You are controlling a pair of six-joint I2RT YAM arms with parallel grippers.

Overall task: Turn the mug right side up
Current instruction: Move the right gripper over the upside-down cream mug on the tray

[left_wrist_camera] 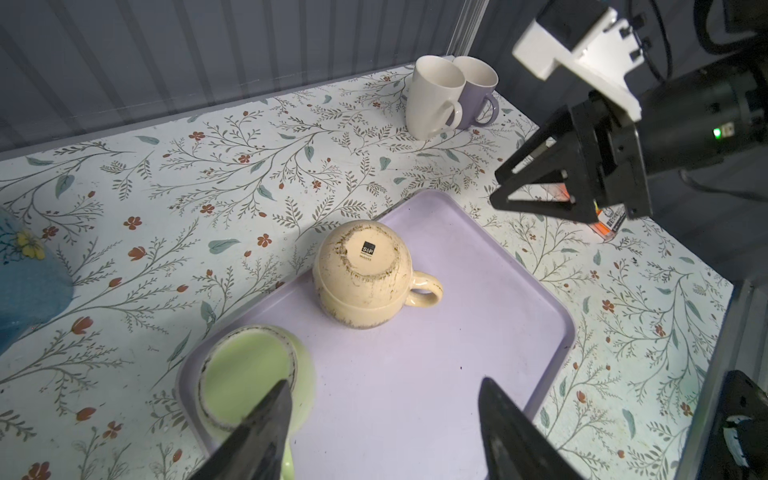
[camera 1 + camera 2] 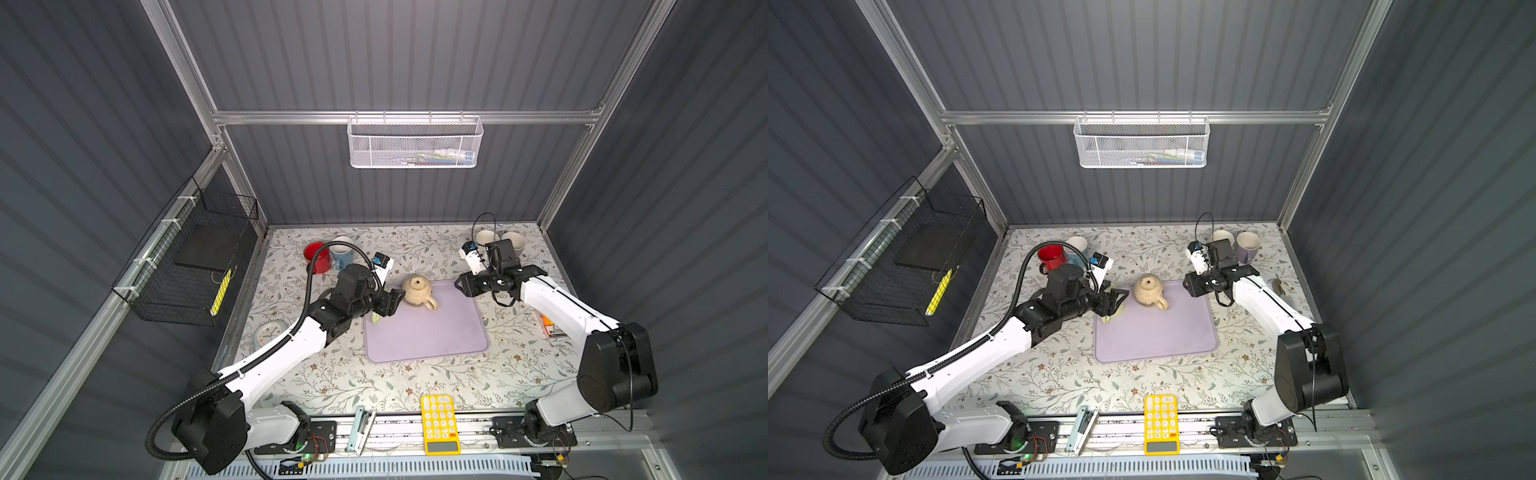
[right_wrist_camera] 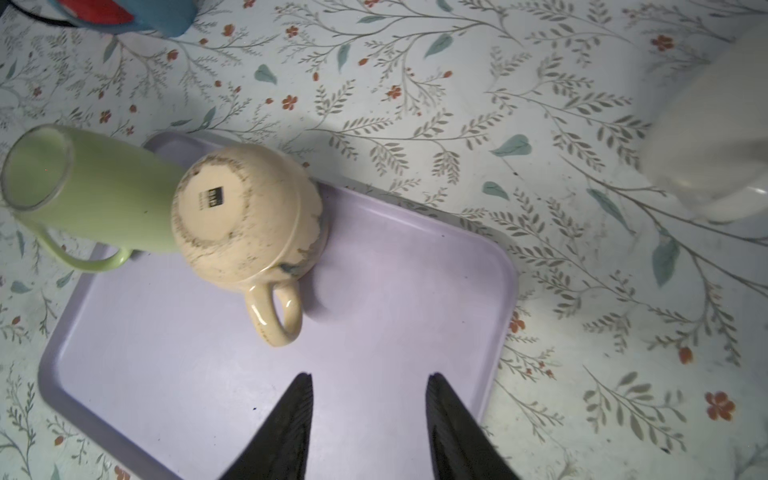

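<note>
A cream mug [image 2: 417,291] [image 2: 1148,289] stands upside down at the back of the lilac tray [image 2: 428,336]; its labelled base [image 1: 361,253] faces up and its handle [image 3: 276,316] points toward the front. My left gripper [image 2: 392,302] [image 1: 384,380] hangs open at the tray's left edge, apart from the cream mug. One finger of it [image 1: 266,419] overlaps a pale green mug [image 1: 249,374] [image 3: 104,191] that stands at the tray's back left corner. My right gripper [image 2: 459,286] [image 3: 370,374] is open and empty over the tray's back right corner.
A red mug [image 2: 316,255] and a blue mug [image 2: 343,253] stand at the back left. A white mug [image 2: 486,239] and a lilac mug [image 2: 513,241] are at the back right. A yellow calculator [image 2: 438,424], a stapler [image 2: 361,428] and a clock [image 2: 269,332] lie nearer the front.
</note>
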